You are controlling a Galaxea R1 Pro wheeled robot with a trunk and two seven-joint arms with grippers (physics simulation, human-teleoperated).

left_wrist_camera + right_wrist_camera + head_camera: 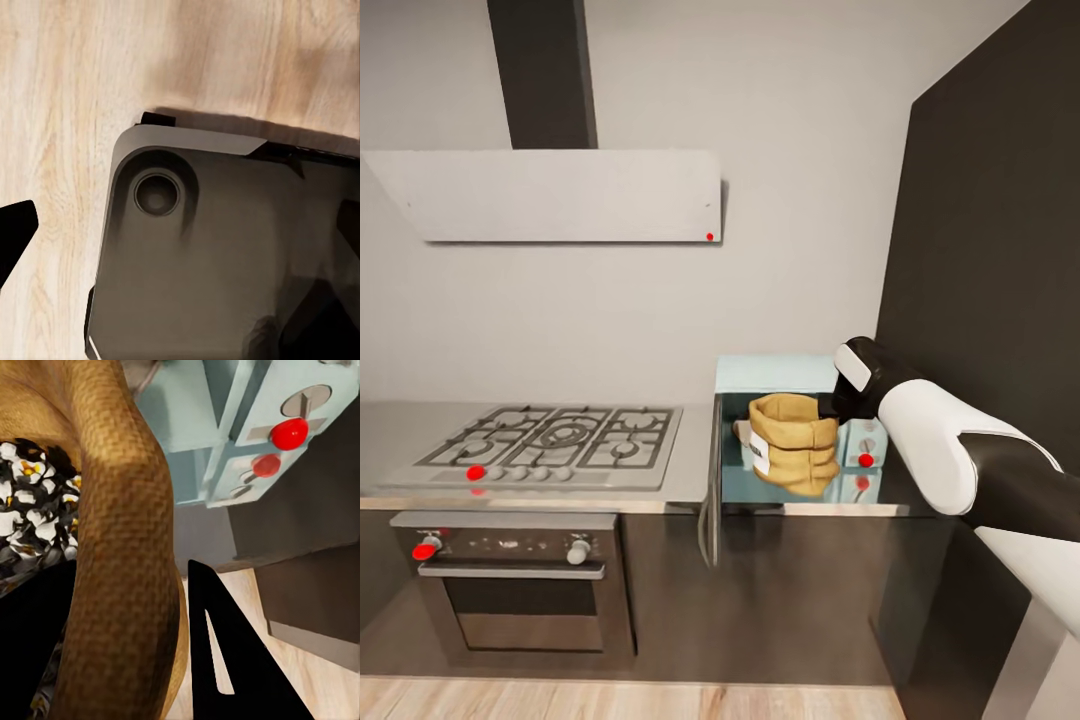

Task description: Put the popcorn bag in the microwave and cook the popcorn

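Gleaming grey countertop [690, 480] — popcorn bag [793, 442] at open microwave [775, 375] — grey-walled kitchen.

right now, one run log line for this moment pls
stage: carrying bag at microwave | right hand: shut on popcorn bag rim | microwave: door open | bag: at opening, popcorn inside | left hand: state unclear

The popcorn bag [793, 444] pretty much plugs the microwave [775, 374] opening. The open door [710, 490] sticks out near-left, and the right arm [945, 440] blocks the right. The table [695, 470] left of the door looks free, I think.
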